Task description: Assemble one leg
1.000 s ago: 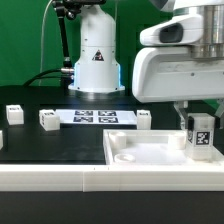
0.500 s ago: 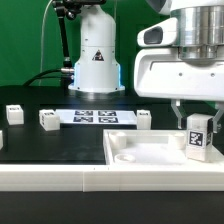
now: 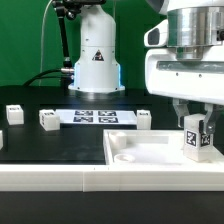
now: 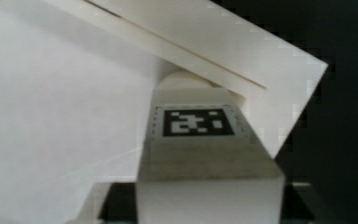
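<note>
My gripper (image 3: 193,128) is shut on the leg (image 3: 192,140), a small white post with a black-and-white marker tag on its face. I hold it upright over the near right corner of the wide white square panel (image 3: 150,152). In the wrist view the leg (image 4: 202,150) runs out from between the dark fingers (image 4: 115,200) toward the panel's corner (image 4: 247,70). I cannot tell whether the leg's lower end touches the panel.
The marker board (image 3: 93,117) lies on the black table behind the panel. Loose white parts stand near it: one at the exterior view's left (image 3: 13,113), one beside the board (image 3: 48,119), one at its right (image 3: 143,119). A white robot base (image 3: 96,55) stands at the back.
The gripper and the leg have shifted slightly toward the exterior view's left over the panel's corner. The other parts have not moved.
</note>
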Tool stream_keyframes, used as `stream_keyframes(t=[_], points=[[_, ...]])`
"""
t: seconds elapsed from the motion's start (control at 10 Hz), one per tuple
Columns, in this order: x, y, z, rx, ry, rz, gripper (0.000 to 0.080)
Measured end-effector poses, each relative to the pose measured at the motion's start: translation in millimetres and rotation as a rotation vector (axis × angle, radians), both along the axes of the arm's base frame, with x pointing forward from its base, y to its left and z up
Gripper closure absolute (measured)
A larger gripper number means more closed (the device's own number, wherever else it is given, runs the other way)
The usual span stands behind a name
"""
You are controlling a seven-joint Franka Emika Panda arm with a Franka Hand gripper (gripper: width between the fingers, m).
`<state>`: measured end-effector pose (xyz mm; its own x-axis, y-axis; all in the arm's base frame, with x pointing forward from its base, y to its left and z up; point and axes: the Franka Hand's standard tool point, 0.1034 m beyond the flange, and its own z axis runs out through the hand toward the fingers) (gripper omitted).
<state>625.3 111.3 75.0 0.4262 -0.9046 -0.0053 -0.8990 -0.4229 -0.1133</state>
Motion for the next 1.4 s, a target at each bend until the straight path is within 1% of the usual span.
stream_keyframes(t=[0.1,0.2,0.3,0.4,0.6,0.7,1.0,1.1,1.2,1.4], points=[[0.1,-0.2,-0.1,-0.003,-0.002,0.026,0.0438],[0.5,-1.8,0.1,-0.011,-0.007,0.106,0.0259],[0.5,-1.4,0.1,-0.013,-0.008,0.131,0.0182],[0.8,-1.0,0.4,-0.023,-0.013,0.222,0.0182],[2.3,0.3,1.9,-0.048,-0.029,0.464,0.0152],[2.3,0.4,1.8,-0.054,-0.031,0.517,0.0152],[3.3,4.8,0.9,-0.102,-0.034,0.915,0.015],[4.6,6.4,0.1,-0.106,-0.025,0.999,0.015],[4.3,8.7,0.8,-0.123,-0.017,1.103,0.015],[4.9,10.7,2.6,-0.144,-0.027,1.208,0.015]])
